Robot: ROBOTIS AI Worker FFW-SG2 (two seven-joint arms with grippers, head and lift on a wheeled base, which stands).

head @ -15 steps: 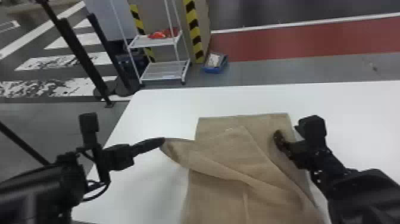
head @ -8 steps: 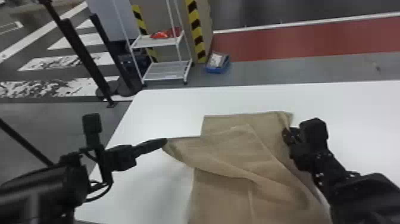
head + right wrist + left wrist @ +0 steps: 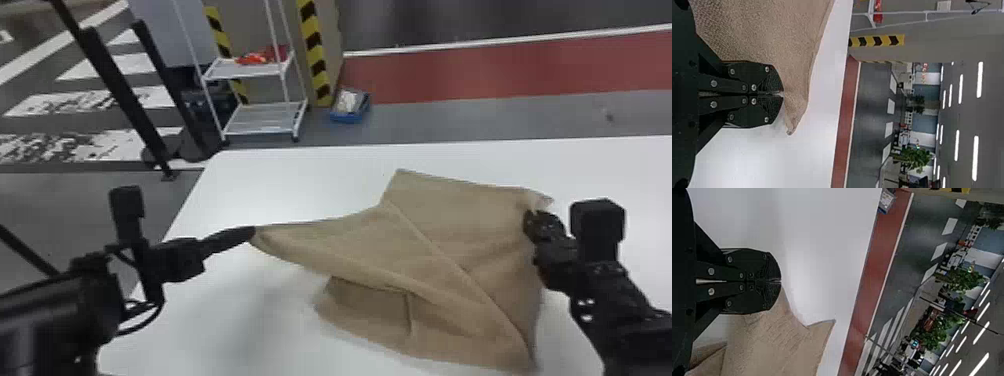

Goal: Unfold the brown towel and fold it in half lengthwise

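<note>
Brown towel (image 3: 425, 240) in the middle to right part of the head view, over the white table (image 3: 280, 185), held at two places. Cloth bunched and slanting, neither flat nor squared up.

Left end effector (image 3: 253, 231) comes in from the left side, clenched on a drawn-out corner of the towel. From that grip the cloth runs as a narrow point, widening toward the middle. Left wrist view: the two black fingers of the left end effector (image 3: 780, 281) meet at the tips, towel leading away from them; white tabletop beyond.

Right end effector (image 3: 531, 216) at the towel's far right part, clenched on the edge there. A small corner of cloth sticks out just past the grip. Right wrist view: fingers of the right end effector (image 3: 783, 94) pressed together, towel pinched between the tips, a small tapered end hanging free beside them.

Between the grips, a long diagonal edge crosses the towel from the far middle down to the near right. A second layer shows beneath the drawn-out flap on the near side, a short crease or seam running through it. Far left corner of the cloth stands out as a blunt point.

Past the table: a white shelf rack (image 3: 262, 120) with red items on its upper shelf, and a blue bin (image 3: 348, 118) on the floor near it.
</note>
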